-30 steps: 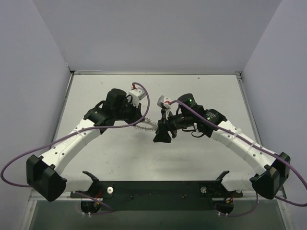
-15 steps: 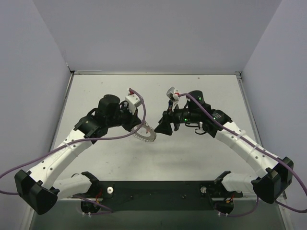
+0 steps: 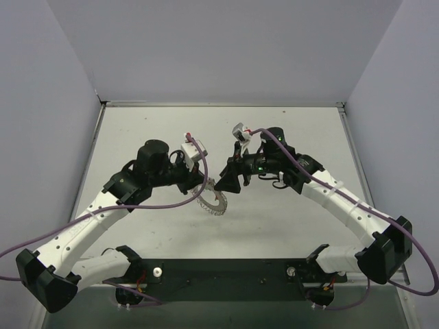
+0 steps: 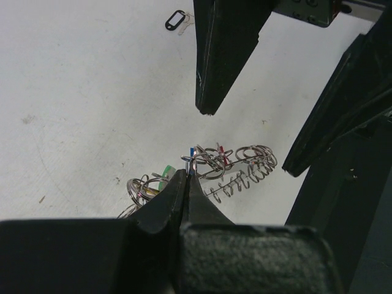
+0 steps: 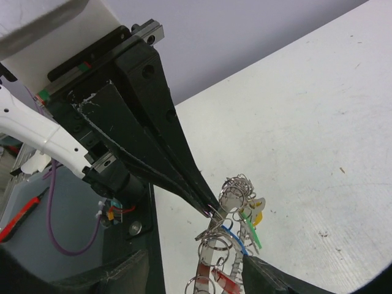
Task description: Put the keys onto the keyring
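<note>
While my left gripper (image 4: 187, 176) is clamped shut on a thin strand of the keyring (image 4: 236, 180), only the very tips have it, and the rest of the tangle of coils and small loops hangs free beyond them. Several keys (image 5: 248, 223) are already mixed into that tangle, with green, blue, red and yellow heads showing. The lowest loops hang well above the table (image 4: 73, 92).

Facing me, my right gripper (image 4: 246, 141) stands open and holds nothing. One finger is to either side of the keyring, close to it but apart from it.

Farther out, well away on the table, lies a black tag (image 4: 176, 18) with something pale beside it, perhaps a key not yet threaded. It is too small for me to be sure.

My hold is the weak point. A tip pinch on round wire can let the keyring swivel or slip out, and any sideways push from the right fingers would cause that. If the right jaws close off line, they may catch a loose key or a coil instead of the strand I mean to take. The two sets of fingers are also so near each other that a small misjudged move could knock them together and shake the keyring loose.
</note>
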